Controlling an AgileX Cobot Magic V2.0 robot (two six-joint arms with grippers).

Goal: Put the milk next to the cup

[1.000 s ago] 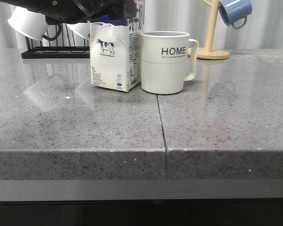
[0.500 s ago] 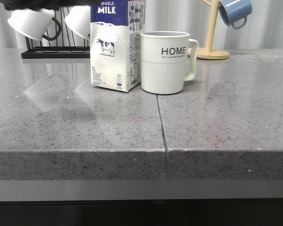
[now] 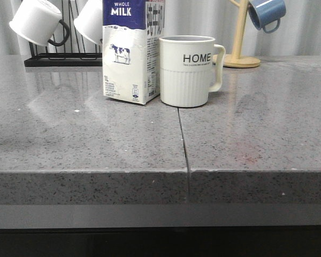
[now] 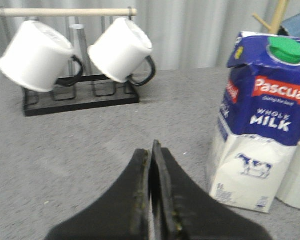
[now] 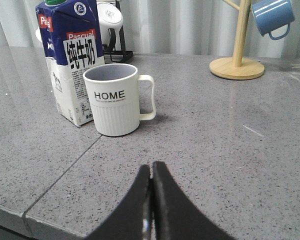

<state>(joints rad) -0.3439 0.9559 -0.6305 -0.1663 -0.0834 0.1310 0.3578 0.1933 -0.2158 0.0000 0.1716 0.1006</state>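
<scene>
The milk carton [image 3: 129, 51], white with a dark blue "WHOLE MILK" top and a cow picture, stands upright on the grey counter, touching or nearly touching the left side of the cup [image 3: 187, 70]. The cup is cream-white, ribbed, lettered "HOME", its handle to the right. Both also show in the right wrist view, the milk [image 5: 70, 60] and the cup [image 5: 115, 99], and the milk shows in the left wrist view [image 4: 260, 125]. My left gripper [image 4: 152, 150] is shut and empty, above the counter, apart from the carton. My right gripper [image 5: 151, 170] is shut and empty, short of the cup. Neither gripper shows in the front view.
A black rack [image 3: 61, 60] with two white black-handled mugs [image 3: 37, 21] stands at the back left. A wooden mug tree [image 3: 241, 37] with a blue mug [image 3: 266, 13] stands at the back right. A seam [image 3: 183, 144] runs down the counter toward its front edge.
The left arm, which covered the carton's top a second ago, has lifted away out of the front view. The carton and cup have not moved.
</scene>
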